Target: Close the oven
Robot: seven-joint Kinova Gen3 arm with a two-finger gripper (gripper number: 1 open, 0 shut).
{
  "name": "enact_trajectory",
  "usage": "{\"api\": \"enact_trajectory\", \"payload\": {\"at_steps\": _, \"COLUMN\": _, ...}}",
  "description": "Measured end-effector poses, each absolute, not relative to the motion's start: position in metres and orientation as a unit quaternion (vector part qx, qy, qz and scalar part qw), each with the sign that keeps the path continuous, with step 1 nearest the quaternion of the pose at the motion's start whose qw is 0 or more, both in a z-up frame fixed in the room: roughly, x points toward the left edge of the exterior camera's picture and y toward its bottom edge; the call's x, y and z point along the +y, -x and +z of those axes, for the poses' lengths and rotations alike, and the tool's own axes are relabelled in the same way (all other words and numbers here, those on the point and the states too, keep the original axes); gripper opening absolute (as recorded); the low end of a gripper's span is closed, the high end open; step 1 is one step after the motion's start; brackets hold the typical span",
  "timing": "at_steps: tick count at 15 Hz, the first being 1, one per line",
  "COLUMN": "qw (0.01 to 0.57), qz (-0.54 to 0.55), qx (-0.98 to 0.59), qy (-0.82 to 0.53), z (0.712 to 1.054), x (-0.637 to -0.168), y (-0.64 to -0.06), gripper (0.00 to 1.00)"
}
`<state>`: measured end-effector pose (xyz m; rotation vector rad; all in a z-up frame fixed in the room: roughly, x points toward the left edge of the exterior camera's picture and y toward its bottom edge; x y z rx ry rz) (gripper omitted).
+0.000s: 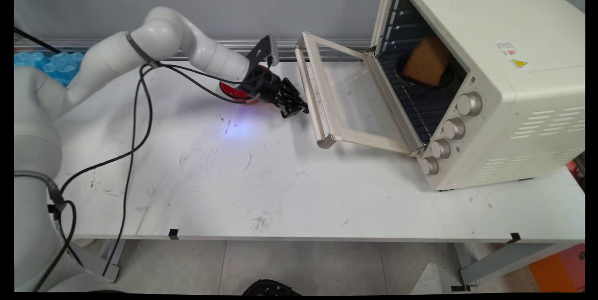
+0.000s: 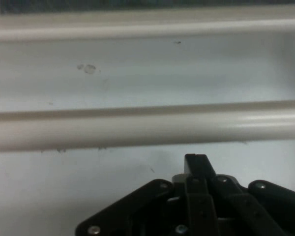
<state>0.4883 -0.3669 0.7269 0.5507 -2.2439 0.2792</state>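
Note:
My gripper [image 1: 295, 110] hangs low over the table, its tip right beside the handle bar [image 1: 310, 99] of the cream toaster oven's [image 1: 504, 75] open door [image 1: 350, 99]. In the hand view the two black fingers [image 2: 196, 163] are pressed together with nothing between them, just short of the cream handle bar [image 2: 147, 125] that runs across the picture. I cannot tell whether the tip touches the bar. Inside the oven a brown wedge of bread [image 1: 427, 61] sits in a black dish [image 1: 423, 82] on the rack.
A red round object [image 1: 230, 91] lies on the table behind my wrist, mostly hidden by it. Blue plastic packaging [image 1: 46, 64] sits at the far left edge. Black cables [image 1: 133, 150] hang from the arm over the table's left side.

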Motion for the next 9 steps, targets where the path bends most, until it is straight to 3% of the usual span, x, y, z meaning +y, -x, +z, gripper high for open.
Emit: {"api": "enact_trajectory", "payload": {"at_steps": 9, "qw": 0.407, "qz": 0.121, "qx": -0.875, "qy": -0.232, "z": 0.717, "x": -0.397, "y": -0.459, "gripper": 0.0}}
